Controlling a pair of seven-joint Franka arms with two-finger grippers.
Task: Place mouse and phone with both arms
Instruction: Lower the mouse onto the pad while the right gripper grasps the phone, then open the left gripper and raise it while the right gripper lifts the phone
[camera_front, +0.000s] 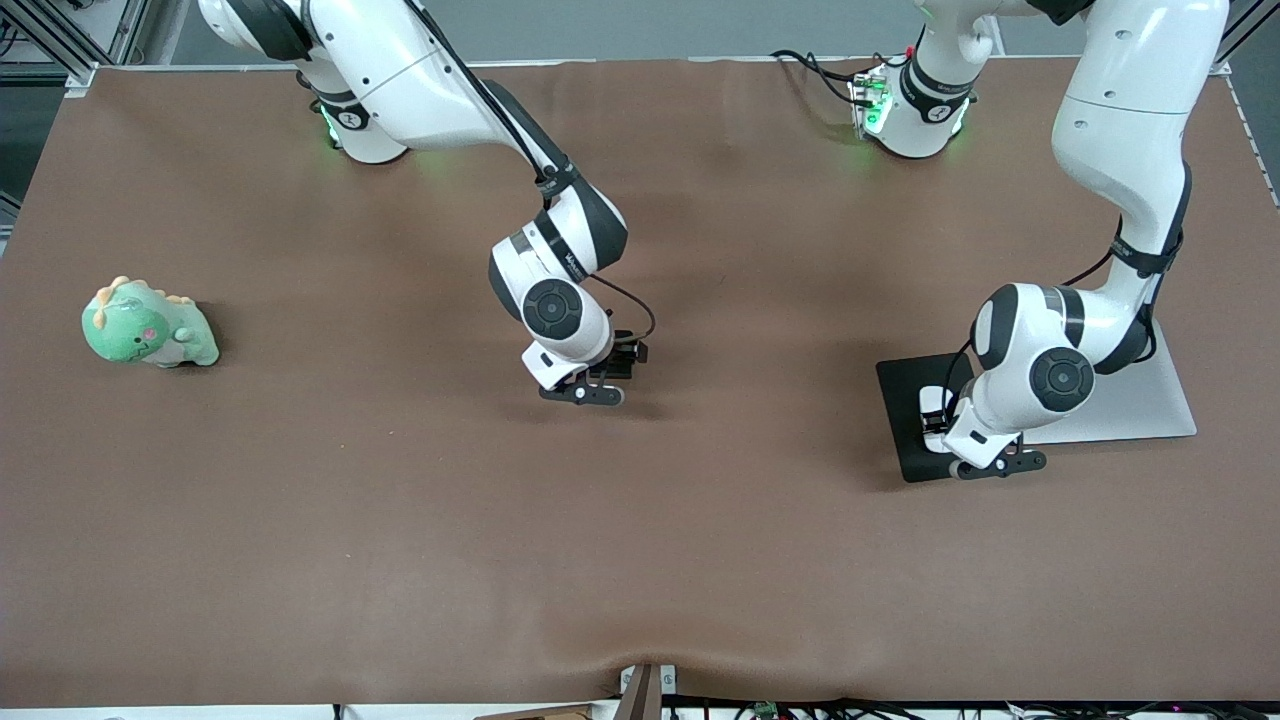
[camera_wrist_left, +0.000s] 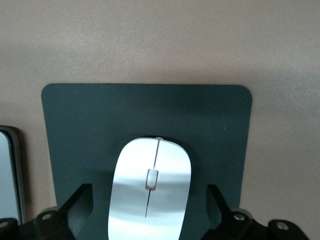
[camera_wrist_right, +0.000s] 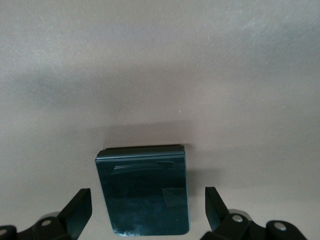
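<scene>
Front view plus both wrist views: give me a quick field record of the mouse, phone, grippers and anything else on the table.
mouse: on black mouse pad, between open fingers
phone: flat on brown table, between open fingers
left gripper: open, low over mouse
right gripper: open, low over phone
grey laptop: beside mouse pad, partly hidden by left arm
green dinosaur plush toy: toward right arm's end

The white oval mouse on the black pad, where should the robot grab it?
Grip the white oval mouse across its two long curved sides, coming straight down from above. It lies flat on the black mouse pad, and the left gripper's open fingers already straddle its narrow width.
</scene>
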